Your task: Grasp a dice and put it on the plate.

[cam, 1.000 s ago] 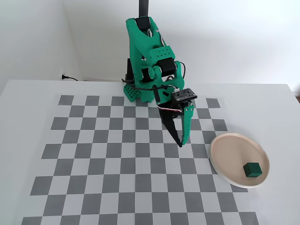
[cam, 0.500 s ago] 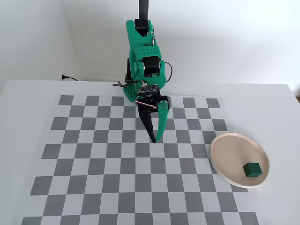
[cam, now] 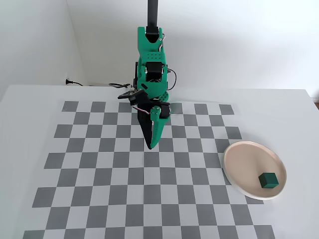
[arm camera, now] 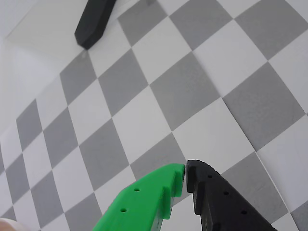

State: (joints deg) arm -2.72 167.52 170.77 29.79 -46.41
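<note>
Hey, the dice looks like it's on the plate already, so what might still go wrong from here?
1. The dice sits near the plate's right-hand rim in the fixed view, so a bump to the plate might tip it out.
2. The claw is shut and empty, pointing down close over the checkered mat; lowering further could scrape it.
3. Loose wires lie behind the arm's base and might snag when it swings.

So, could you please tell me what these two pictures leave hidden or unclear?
- Wrist view: the dice is out of frame, and only a pale sliver at the bottom left corner may be the plate.
- Wrist view: the claw is cut off by the bottom edge.
- Fixed view: the faces of the dice on the plate are too small to read.
</note>
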